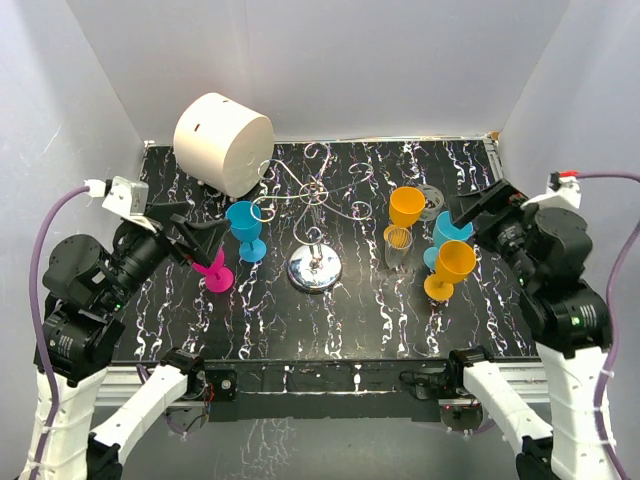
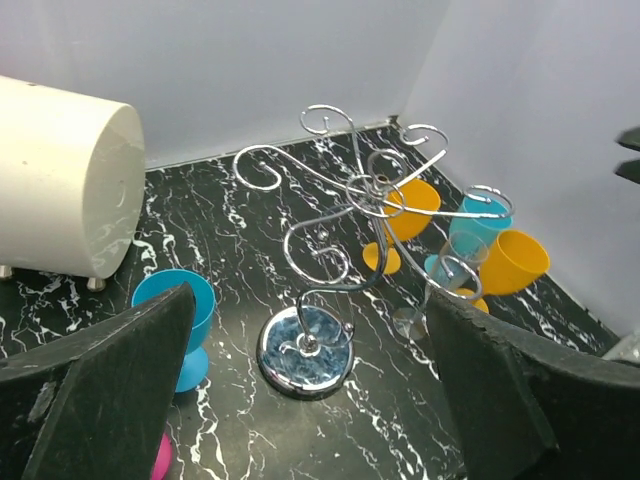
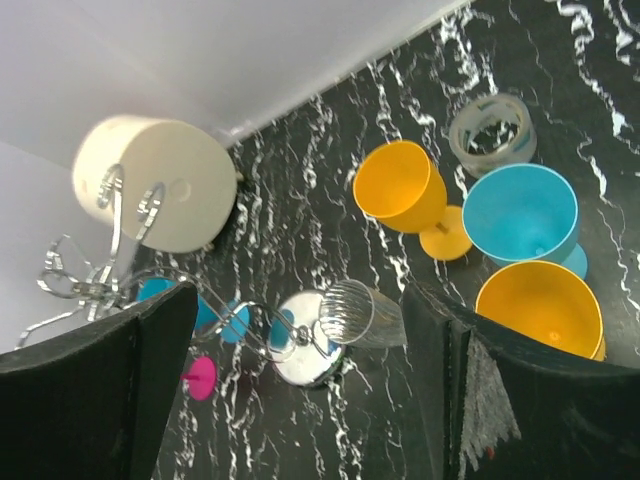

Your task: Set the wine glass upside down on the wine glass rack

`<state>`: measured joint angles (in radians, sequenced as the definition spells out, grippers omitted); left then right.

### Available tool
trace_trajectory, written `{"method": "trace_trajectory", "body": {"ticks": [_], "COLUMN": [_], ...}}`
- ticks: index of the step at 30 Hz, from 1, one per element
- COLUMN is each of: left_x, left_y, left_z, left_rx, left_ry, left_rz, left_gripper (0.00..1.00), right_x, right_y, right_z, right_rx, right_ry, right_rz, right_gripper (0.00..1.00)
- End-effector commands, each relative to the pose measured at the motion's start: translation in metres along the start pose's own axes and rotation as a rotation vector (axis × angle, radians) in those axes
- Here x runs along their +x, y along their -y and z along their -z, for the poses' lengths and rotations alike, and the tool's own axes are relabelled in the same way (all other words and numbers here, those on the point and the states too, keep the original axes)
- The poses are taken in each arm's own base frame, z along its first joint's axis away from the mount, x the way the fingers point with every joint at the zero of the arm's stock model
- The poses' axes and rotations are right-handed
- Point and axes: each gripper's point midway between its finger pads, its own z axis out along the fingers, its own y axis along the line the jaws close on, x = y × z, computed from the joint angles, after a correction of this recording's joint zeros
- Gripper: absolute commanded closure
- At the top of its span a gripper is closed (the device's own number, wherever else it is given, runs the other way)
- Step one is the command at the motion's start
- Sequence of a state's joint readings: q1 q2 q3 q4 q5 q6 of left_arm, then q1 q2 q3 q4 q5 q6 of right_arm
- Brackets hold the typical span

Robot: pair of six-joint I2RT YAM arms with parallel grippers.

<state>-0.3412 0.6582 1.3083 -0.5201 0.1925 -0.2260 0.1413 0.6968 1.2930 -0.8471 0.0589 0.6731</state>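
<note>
Both the left gripper (image 2: pixel 308 330) and the right gripper (image 3: pixel 300 320) hang with jaws spread wide and nothing between them, so no glass is held and the trouble lies ahead. The wine glass rack (image 2: pixel 365 190) stands straight out beyond the left jaws. Its thin curled wire arms reach every way, so a rim or foot brought in carelessly could catch a curl and tip the stand on its round chrome base. Which wine glass is meant I cannot tell. A clear glass (image 3: pixel 352 312) stands ahead of the right jaws, an orange glass (image 3: pixel 540 310) and a blue glass (image 3: pixel 520 212) crowd beside their right finger, and a second orange glass (image 3: pixel 400 185) stands beyond. A second blue glass (image 2: pixel 175 300) and a pink glass (image 2: pixel 160 458) sit by the left jaws' left finger. Closing on one of the crowded glasses may knock its neighbours, and a smooth bowl may slip while being turned over. The table (image 1: pixel 270 320) is glossy black with white veins and probably slick. Plain pale walls (image 1: pixel 380 60) close it in, with a cream cylinder (image 2: pixel 60 180) and a tape roll (image 3: pixel 492 132) farther out.
</note>
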Motion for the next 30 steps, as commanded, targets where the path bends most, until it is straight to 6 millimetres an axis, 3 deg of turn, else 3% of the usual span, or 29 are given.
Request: {"method": "trace_trajectory", "body": {"ticks": [1, 8, 16, 23, 30], "left_x": [0.006, 0.013, -0.002, -0.015, -0.010], "left_y": [0.005, 0.009, 0.007, 0.005, 0.006], "left_z": [-0.004, -0.018, -0.011, -0.014, -0.029], "left_rx": [0.032, 0.060, 0.047, 0.027, 0.054], "left_ry": [-0.032, -0.053, 0.081, 0.134, 0.155], "left_rz": [-0.077, -0.141, -0.144, -0.149, -0.200], "left_gripper": [0.01, 0.01, 0.01, 0.01, 0.01], "right_x": [0.017, 0.039, 0.061, 0.077, 0.106], "right_y": [0.000, 0.012, 0.031, 0.028, 0.032], "right_z": [-0.019, -0.060, -0.103, -0.145, -0.185], "right_rx": [0.003, 0.078, 0.158, 0.199, 0.277], "right_ry": [-0.124, -0.295, -0.402, -0.406, -0.420], "right_rz": [0.074, 0.158, 0.213, 0.268, 0.372], "right_gripper": [0.20, 0.24, 0.42, 0.46, 0.53]}}
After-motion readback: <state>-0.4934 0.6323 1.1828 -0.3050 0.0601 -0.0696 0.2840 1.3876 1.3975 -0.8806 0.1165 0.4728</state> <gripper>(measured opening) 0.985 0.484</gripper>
